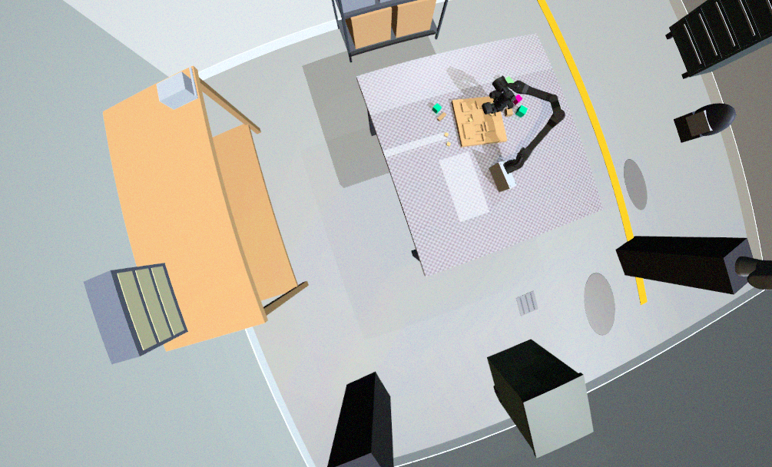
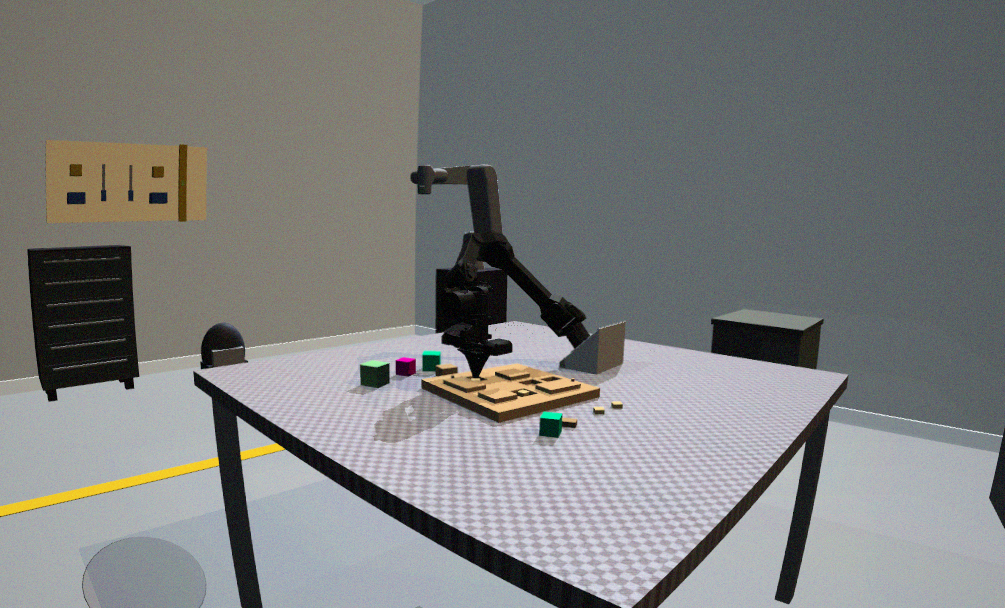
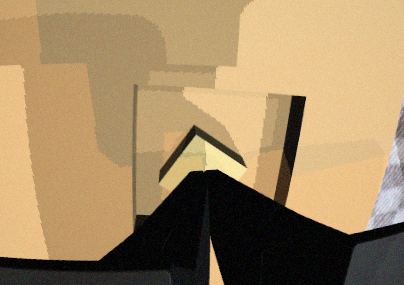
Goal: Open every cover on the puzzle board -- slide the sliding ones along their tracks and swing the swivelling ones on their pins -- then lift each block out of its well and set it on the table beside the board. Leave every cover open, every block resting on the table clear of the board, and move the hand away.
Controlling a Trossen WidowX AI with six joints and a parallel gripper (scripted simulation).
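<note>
The tan puzzle board (image 1: 462, 142) (image 2: 543, 407) carries several raised covers. My gripper (image 2: 476, 376) (image 3: 203, 185) points down at the board; its fingertips meet, with nothing visible gripped. Right below and ahead of them, a small pale yellow block (image 3: 225, 163) sits askew in an open square well; whether the tips touch it is unclear. Another small yellow piece (image 1: 469, 119) (image 2: 523, 391) shows in the board. Two small yellow blocks (image 1: 445, 134) (image 2: 617, 404) and a brown one (image 1: 441, 116) (image 2: 569, 422) lie on the table off the board. The arm hides part of the board in the top view.
A teal cube (image 1: 436, 107) (image 2: 550, 424) stands beside the brown block. Across the board are a green cube (image 1: 509, 80) (image 2: 374, 373), a magenta cube (image 1: 518, 99) (image 2: 405, 366), another teal cube (image 1: 521, 111) (image 2: 431, 361) and a tan block (image 1: 508, 112) (image 2: 446, 369).
</note>
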